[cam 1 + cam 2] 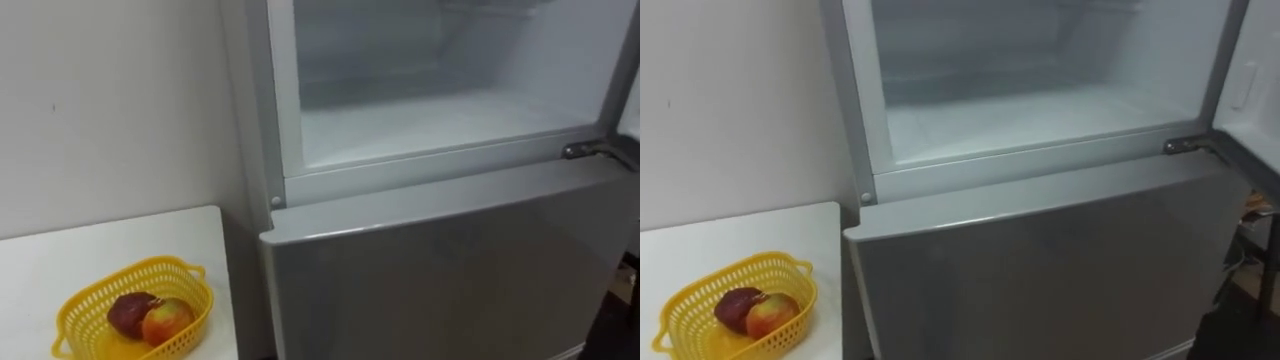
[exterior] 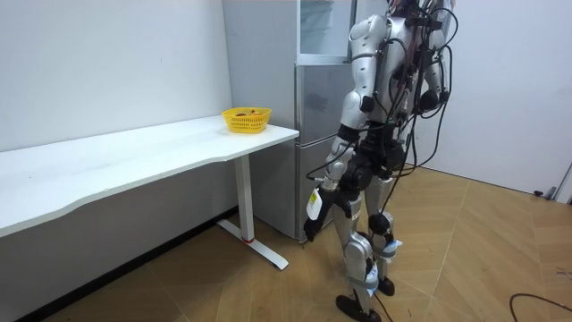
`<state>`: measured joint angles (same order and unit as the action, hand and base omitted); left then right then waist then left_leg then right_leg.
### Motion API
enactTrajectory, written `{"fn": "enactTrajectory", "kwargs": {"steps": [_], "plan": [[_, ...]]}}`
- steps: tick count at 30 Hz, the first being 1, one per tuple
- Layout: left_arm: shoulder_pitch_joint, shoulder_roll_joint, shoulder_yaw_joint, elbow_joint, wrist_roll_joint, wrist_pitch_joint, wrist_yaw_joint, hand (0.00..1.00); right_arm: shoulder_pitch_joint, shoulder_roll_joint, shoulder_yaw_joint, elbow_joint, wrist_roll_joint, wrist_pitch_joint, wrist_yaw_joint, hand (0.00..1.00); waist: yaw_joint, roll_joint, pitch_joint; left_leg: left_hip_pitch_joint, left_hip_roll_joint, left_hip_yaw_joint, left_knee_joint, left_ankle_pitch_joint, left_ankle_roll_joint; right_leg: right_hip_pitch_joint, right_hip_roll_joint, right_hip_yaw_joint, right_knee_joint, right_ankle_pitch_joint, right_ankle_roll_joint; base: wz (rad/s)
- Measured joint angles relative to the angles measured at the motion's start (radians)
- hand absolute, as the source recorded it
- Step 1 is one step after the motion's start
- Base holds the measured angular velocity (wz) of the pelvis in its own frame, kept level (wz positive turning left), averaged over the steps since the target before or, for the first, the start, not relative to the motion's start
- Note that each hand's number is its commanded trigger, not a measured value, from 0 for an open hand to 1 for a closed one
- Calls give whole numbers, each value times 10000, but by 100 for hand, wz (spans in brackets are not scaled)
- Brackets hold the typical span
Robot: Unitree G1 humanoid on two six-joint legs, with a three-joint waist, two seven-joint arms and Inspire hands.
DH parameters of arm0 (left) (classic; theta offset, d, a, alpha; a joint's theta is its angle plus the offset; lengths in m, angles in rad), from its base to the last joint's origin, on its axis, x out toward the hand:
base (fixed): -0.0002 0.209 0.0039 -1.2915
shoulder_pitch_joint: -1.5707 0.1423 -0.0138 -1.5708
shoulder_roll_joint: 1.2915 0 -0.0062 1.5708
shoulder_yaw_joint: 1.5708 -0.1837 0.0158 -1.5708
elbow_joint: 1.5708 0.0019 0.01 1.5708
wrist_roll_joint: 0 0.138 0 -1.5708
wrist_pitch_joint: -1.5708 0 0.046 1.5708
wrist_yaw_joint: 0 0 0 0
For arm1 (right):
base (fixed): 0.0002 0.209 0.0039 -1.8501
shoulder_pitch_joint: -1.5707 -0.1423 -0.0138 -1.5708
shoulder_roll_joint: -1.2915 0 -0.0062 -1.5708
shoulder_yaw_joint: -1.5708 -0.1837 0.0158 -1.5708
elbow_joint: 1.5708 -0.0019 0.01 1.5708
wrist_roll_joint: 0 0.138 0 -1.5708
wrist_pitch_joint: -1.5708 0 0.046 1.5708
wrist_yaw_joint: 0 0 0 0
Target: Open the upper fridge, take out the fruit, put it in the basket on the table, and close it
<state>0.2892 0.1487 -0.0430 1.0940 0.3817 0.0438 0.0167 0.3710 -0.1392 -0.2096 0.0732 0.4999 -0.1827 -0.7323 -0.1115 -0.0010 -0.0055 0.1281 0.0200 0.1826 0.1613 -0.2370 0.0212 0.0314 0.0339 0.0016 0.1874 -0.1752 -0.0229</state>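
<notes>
**Robot at the open upper fridge; fruit in the basket**

The robot stands on the wood floor (image 2: 483, 250), facing the fridge (image 2: 308, 107). Its left hand (image 2: 314, 217) hangs low beside the thigh. Its fingers are open.

The fridge stands just beyond this hand, toward the room view's left, and rises well above it. The upper compartment (image 1: 1040, 110), high above the hand, is open. It shows a white floor and white walls inside a pale frame. A metal hinge (image 1: 590, 150) sits at the frame's lower right corner. Under the frame the grey lower door (image 1: 1040, 270) is shut.

A white table (image 2: 134, 152) stands against the wall (image 1: 110, 100), just beside the fridge on the robot's left. A yellow basket (image 1: 185, 285) rests on the table end nearest the fridge, higher than the hand and well apart from it. Two fruits lie touching in the basket: a dark red fruit (image 1: 130, 313) and a red-and-yellow apple (image 1: 168, 322) on its right.
</notes>
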Motion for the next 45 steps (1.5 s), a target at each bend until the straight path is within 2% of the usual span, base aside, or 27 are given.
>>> {"fn": "enactTrajectory", "kwargs": {"steps": [3,5,8,11,16,18,20,25,31,37,41,45], "plan": [[143,23,136,-224,-11,6,-30,0,-99,-9,-598,-12,1258,-3,-390,0,-63,-146,-8,-9,-4,-33,17,0,0,6,-2,-23,-1,-1,2,2],[213,47,406,-212,-10,4,-98,0,-437,-47,-1377,-13,2746,-24,-559,0,-260,-266,-15,2,-2,-46,24,0,0,29,1,-41,-2,2,-2,2],[231,106,624,-228,-167,-29,-210,0,-735,-250,-2200,-12,4129,-95,-752,0,-328,-309,-7,-16,-1,10,25,0,0,27,1,-5,9,6,-7,-6],[382,124,1558,-445,-169,-194,-202,0,-1081,-565,-3448,-24,5926,-267,-872,0,-480,-388,-4,-34,-1,34,21,0,0,16,2,12,7,-5,-4,0],[398,267,2287,-725,-172,-213,-187,0,-1403,-1083,-4619,-91,7157,-391,-837,0,-567,-490,-20,-123,0,37,21,1,0,-110,12,42,24,-17,-7,-1],[404,319,2417,-864,-173,-215,-183,0,-1502,-1158,-4947,-90,7360,-419,-796,0,-577,-546,16,-141,1,36,21,3,-2,-151,18,42,22,-8,-12,0],[526,339,2576,-1019,-168,-212,-190,0,-1523,-1164,-5282,-88,7813,-440,-631,0,-575,-617,3,-131,2,49,20,2,-2,-141,18,48,19,-8,-11,0],[724,335,2617,-1230,-162,-147,-290,0,-1646,-1165,-5580,-66,8957,-440,-305,0,-576,-642,13,-139,-5,85,13,2,-2,-192,13,104,168,-34,-11,-3],[790,316,2955,-1437,57,-128,-296,0,-2686,-1185,-5791,-64,9151,-391,481,0,-784,-617,13,-128,-2,172,14,3,-2,-272,24,194,175,-54,-14,-5],[985,278,3070,-1440,35,-198,-330,0,-2970,-1579,-6047,-125,9123,-313,1550,0,-789,-660,1,-149,7,164,13,4,-4,-277,23,169,237,-53,-16,0],[1016,251,3140,-1395,34,-194,-475,0,-3219,-1885,-6057,-217,9123,-50,2140,0,-761,-760,-5,-146,7,171,16,4,-4,-353,28,224,347,-66,-33,-3],[1017,242,3145,-1336,37,-196,-468,0,-3249,-1900,-6050,-739,9117,13,2482,0,-713,-831,-6,-130,12,171,22,3,-4,-347,30,215,323,-67,-34,0]]}}
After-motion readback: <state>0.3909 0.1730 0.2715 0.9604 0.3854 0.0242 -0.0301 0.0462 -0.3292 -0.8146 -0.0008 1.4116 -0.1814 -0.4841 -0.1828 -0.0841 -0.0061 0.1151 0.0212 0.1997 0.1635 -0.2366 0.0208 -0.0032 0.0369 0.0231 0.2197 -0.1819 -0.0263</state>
